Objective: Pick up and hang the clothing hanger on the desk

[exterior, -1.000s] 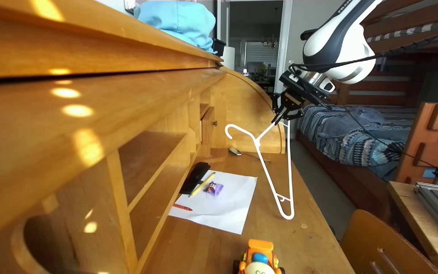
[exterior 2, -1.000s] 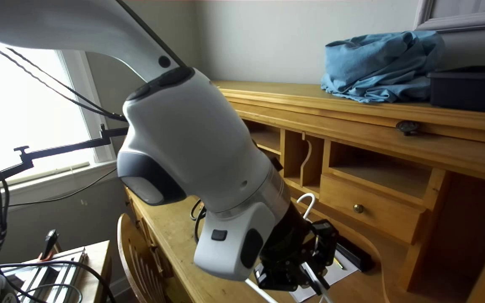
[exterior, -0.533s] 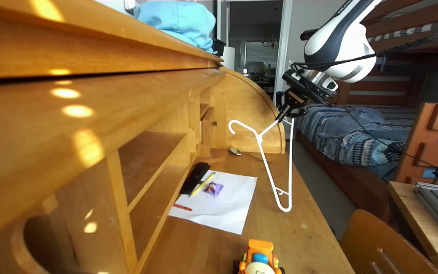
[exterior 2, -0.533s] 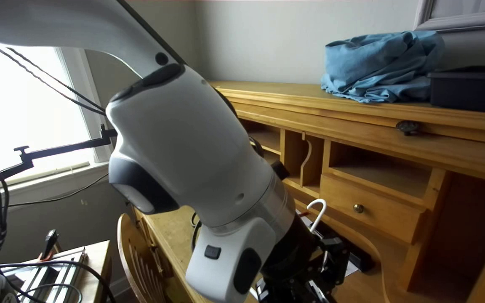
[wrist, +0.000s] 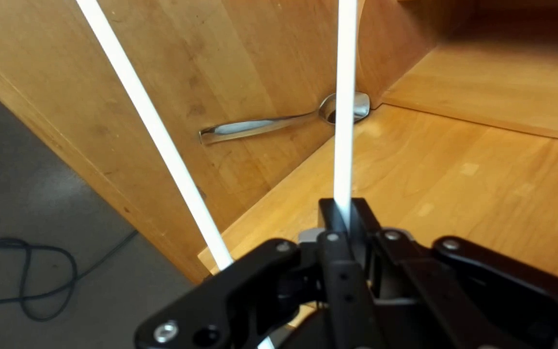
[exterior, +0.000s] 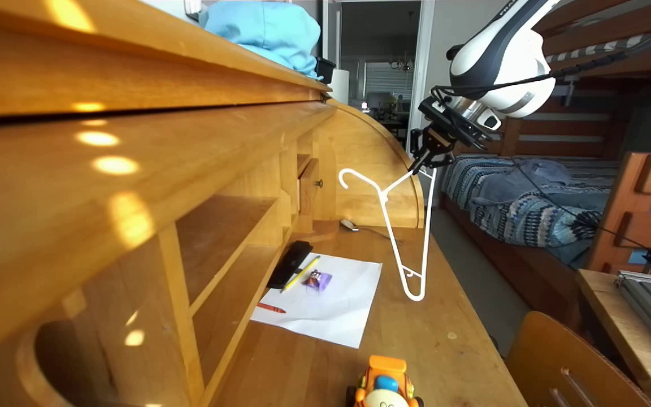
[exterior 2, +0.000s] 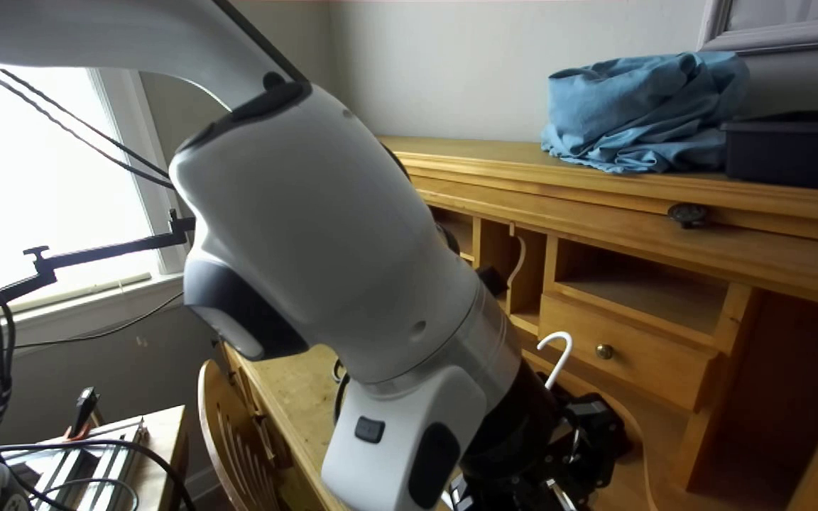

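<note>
There's the chunky orange toy car (exterior: 387, 384), between front and back edges; a white rectangular paper sheet (exterior: 342, 314) lies near the back edge, shiny metal spoon (wrist: 264, 125) by a side edge.

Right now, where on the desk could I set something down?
Bare wood shows on the desk between the paper and the orange toy, and between that toy and the edge by the chair. The paper is crowded: pencil, crayon, purple wrapper, black object at its edge. I'd keep hands away from the hanger, held in the gripper.
</note>
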`<state>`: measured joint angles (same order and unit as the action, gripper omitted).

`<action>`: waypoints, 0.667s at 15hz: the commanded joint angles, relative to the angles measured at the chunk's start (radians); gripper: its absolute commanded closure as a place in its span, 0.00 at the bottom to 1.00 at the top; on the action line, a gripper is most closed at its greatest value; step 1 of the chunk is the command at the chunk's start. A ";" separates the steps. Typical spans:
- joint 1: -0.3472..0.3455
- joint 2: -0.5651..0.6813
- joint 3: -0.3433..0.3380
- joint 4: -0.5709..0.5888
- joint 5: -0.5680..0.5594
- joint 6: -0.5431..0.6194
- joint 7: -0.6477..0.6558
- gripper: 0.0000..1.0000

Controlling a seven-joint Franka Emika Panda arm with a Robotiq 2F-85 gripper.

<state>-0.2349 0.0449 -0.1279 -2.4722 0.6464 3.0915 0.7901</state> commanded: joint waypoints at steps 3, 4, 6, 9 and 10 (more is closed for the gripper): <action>-0.008 0.028 0.000 0.061 0.024 -0.033 -0.001 0.98; -0.009 0.034 0.000 0.068 0.024 -0.034 -0.001 0.98; -0.012 0.050 -0.001 0.086 0.025 -0.042 -0.003 0.98; -0.017 0.075 -0.003 0.111 0.021 -0.050 0.000 0.98; -0.022 0.084 -0.001 0.123 0.025 -0.059 -0.004 0.98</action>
<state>-0.2431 0.0958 -0.1305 -2.3988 0.6464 3.0658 0.7902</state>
